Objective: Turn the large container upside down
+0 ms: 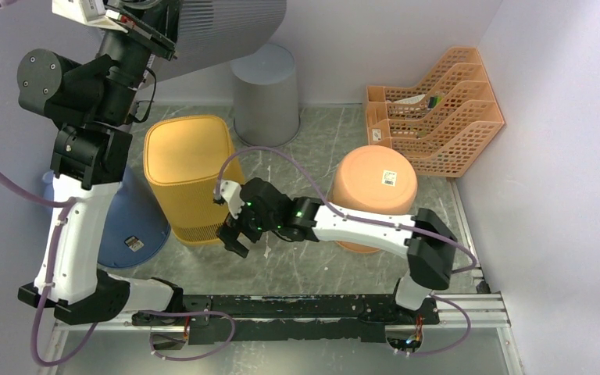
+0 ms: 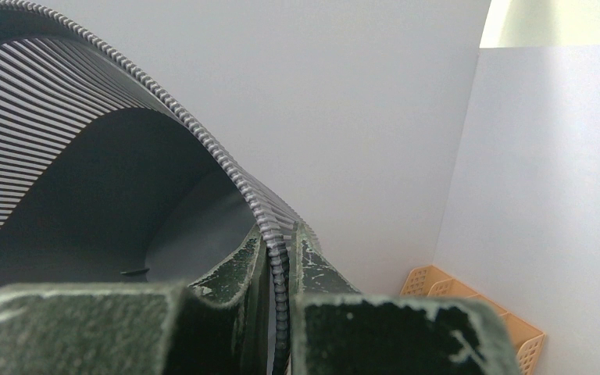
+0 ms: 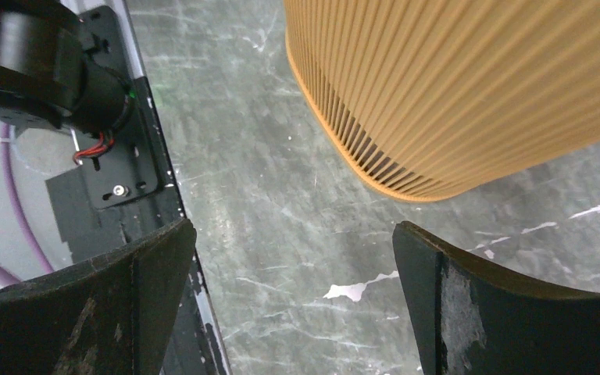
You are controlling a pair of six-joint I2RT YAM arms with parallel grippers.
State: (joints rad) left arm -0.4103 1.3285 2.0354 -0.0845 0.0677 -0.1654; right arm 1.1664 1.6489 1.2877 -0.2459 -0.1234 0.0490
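Grey ribbed bin (image 1: 226,27) hangs high at the back left, its rim pinched in my left gripper (image 2: 281,238). My right gripper (image 1: 233,240) gapes wide beside the yellow bin (image 1: 187,176), near the table (image 1: 312,266).

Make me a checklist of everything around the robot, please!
Surface: grey marbled table, scuffed.
Job's things: large grey ribbed container held up, its rim pinched by the left gripper.
Clutter: yellow bin, orange bin, blue bin, small grey bin, all bottom-up; orange file rack.
Grippers: left shut on the rim; right gripper open, empty, beside the yellow bin.
Cables: purple cables along both arms.
Surroundings: white walls.
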